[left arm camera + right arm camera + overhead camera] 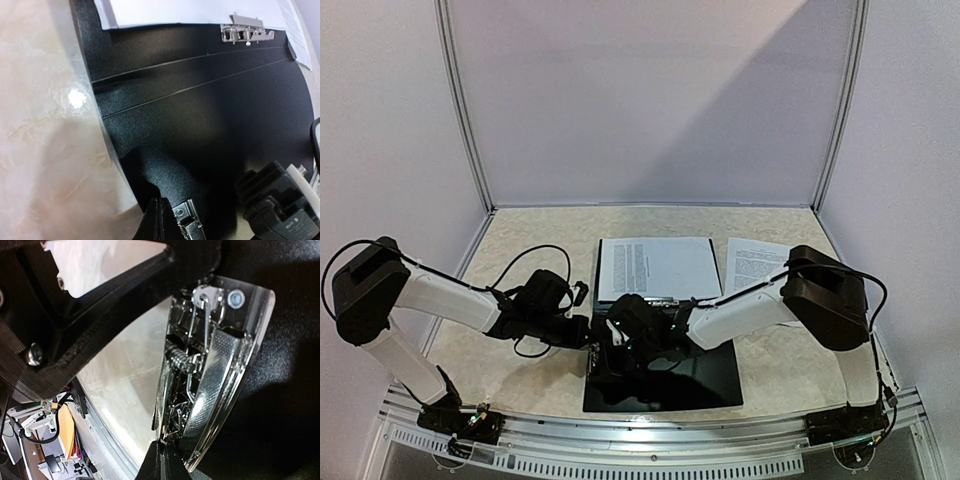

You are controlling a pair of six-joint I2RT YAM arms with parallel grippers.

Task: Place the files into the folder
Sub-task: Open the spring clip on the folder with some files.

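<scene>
While both arms bend at raised elbows and slant inward and down, their wrists sit close together low over the left part of the large flat black hinged folder [705,385], which lies open on the mottled beige table [520,240]. On the left gripper [158,222] the fingers are pressed together, tips down at the near leaf just beside a small spring-loaded metal clip [210,365]; the right gripper [161,460] is together too, tips at that clip's end, can't tell if it pinches it. Thin white printed paper sheets [655,268] lie on the folder's far leaf, with one more loose sheet [757,265] on the table just right of it.
</scene>
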